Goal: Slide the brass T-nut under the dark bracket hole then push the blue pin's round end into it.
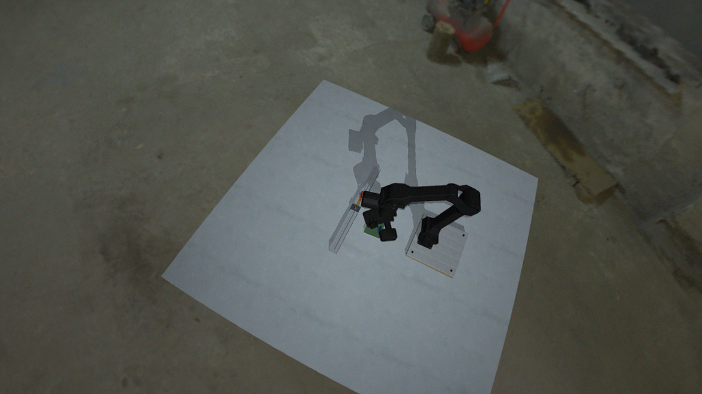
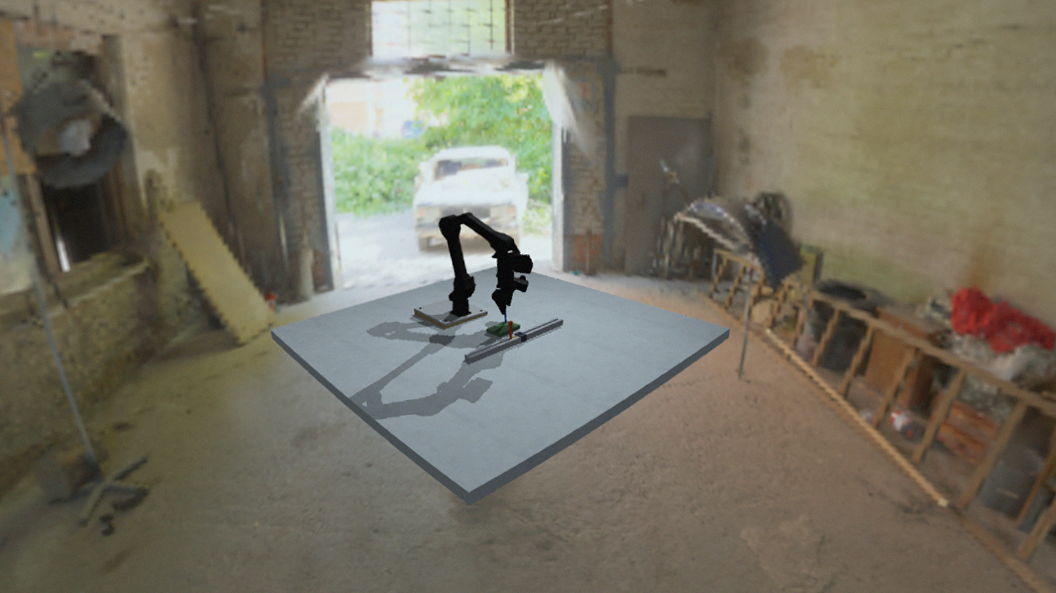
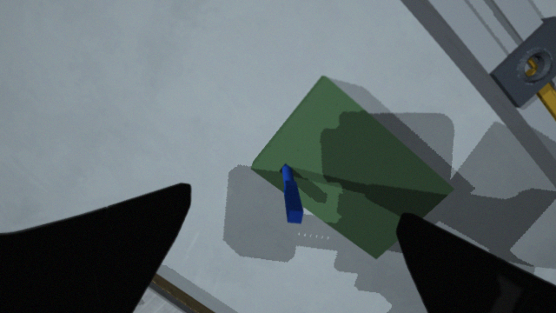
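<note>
My gripper (image 1: pixel 379 228) (image 2: pixel 503 310) (image 3: pixel 296 208) is open and empty above the tray, with its fingers on either side of the blue pin (image 3: pixel 292 197) in the wrist view. The pin stands in the green tray (image 1: pixel 370 231) (image 3: pixel 295 130) near one corner. The brass T-nut (image 3: pixel 550 98) is in the slot of the aluminum rail (image 1: pixel 342 230) (image 2: pixel 543 329) (image 3: pixel 452 48), extending from under the dark bracket (image 1: pixel 355 207) (image 2: pixel 523 337) (image 3: pixel 512 83). Brass shows through the bracket hole. Its orange handle (image 1: pixel 361 195) (image 2: pixel 510 329) sticks up beside the bracket. The wrist view cuts off the handle.
The arm's base plate (image 1: pixel 445 252) lies on the other side of the tray from the rail. Its brown edge (image 3: pixel 182 296) shows at the bottom of the wrist view. The rail and upright orange handle stand close beside the tray. The arm's shadow falls across the tray and rail.
</note>
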Robot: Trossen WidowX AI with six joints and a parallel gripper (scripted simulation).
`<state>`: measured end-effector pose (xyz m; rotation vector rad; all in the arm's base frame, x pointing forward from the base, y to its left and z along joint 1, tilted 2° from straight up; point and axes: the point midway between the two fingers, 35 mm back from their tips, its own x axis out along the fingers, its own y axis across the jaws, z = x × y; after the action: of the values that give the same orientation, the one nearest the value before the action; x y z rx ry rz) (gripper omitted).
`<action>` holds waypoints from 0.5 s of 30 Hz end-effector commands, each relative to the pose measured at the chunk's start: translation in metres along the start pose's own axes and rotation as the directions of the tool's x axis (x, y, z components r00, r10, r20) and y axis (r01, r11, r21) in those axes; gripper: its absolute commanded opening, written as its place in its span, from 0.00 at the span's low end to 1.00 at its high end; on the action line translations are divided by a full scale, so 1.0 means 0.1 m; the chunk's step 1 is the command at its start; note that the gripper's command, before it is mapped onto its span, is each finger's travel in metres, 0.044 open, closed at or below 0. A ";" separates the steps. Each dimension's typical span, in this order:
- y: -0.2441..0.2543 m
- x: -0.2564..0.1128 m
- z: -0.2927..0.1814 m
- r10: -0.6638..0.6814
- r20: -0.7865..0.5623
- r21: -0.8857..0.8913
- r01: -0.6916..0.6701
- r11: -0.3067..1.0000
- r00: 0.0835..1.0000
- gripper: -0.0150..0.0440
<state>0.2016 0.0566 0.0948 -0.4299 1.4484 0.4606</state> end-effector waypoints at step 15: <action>0.00 0.32 -0.03 0.001 -0.013 -0.001 -0.001 1.000 1.000 1.00</action>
<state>0.2033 0.0571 0.0704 -0.4300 1.4482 0.4607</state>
